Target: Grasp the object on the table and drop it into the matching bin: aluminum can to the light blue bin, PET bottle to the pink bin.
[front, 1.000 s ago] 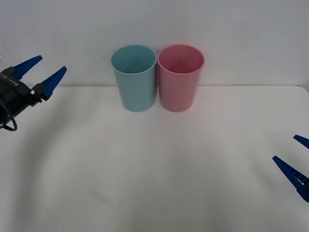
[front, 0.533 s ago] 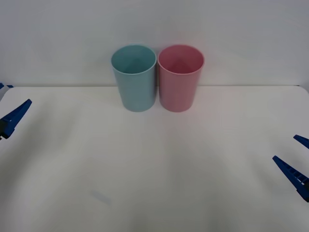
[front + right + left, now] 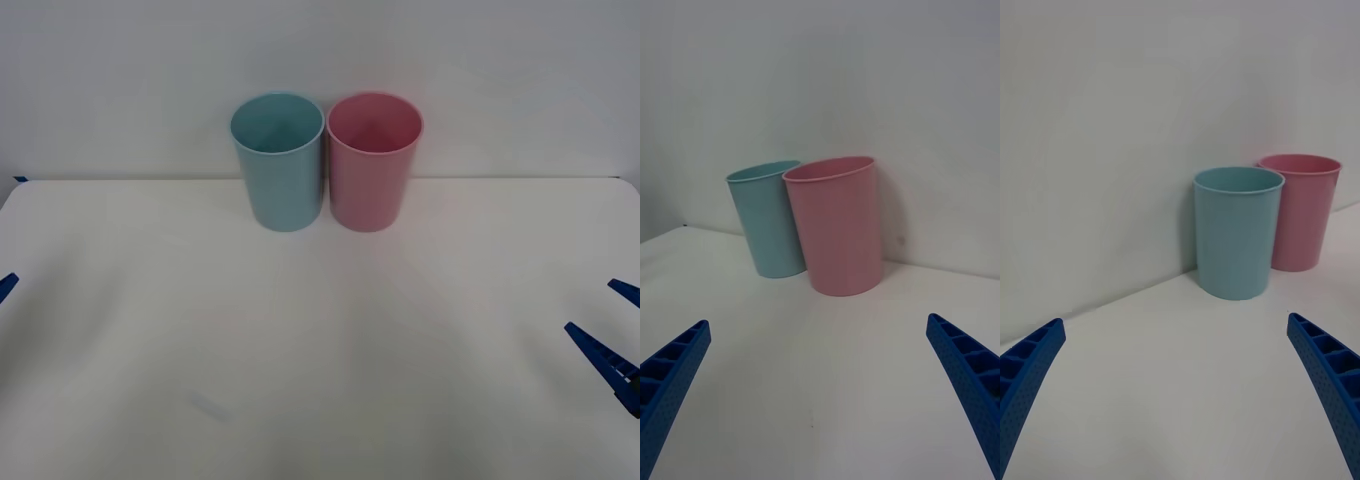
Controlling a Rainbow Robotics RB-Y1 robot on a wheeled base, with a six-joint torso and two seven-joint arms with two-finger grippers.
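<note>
You see the blue bin (image 3: 278, 160) and the pink bin (image 3: 374, 160) standing upright, touching, at the far side of the table (image 3: 320, 380). Your left gripper (image 3: 1180, 420) and right gripper (image 3: 820, 405) are both spread wide, holding nothing, at the table's left and right edges.

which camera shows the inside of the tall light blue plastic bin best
The front view: it looks down into the tall light blue plastic bin, past the open rim to its inner wall. The left wrist view shows the bin side-on, unobstructed, with little of the inside; the right wrist view shows it partly behind the tall pink plastic bin.
</note>
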